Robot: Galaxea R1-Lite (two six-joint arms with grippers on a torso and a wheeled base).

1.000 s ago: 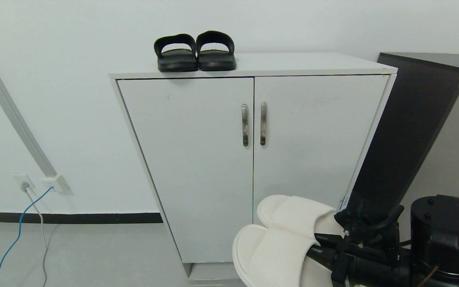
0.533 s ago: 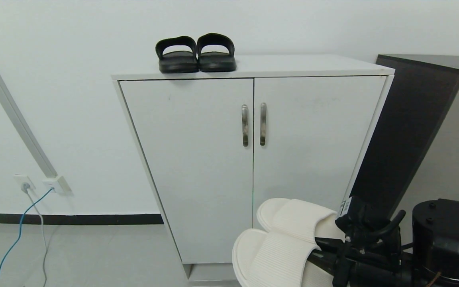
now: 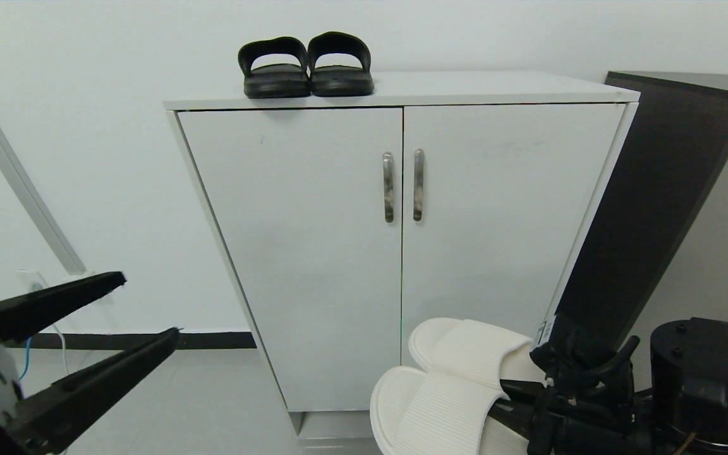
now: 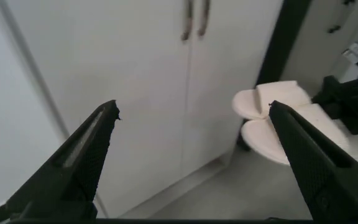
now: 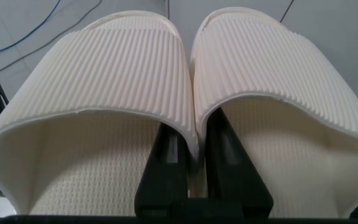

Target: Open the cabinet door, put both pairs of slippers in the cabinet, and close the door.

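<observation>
white wall [image 3: 86, 126], grey floor [image 3: 212, 392], dark side unit [image 3: 655, 189]

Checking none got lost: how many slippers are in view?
4: black pair on the cabinet top; white pair in the right end effector, before its doors. The shut cabinet could hide more.

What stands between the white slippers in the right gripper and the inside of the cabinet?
The cabinet's shut doors do: left door and right door meet at the handles, closing the inside off from the white slippers. The open left gripper hangs apart from them.
</observation>
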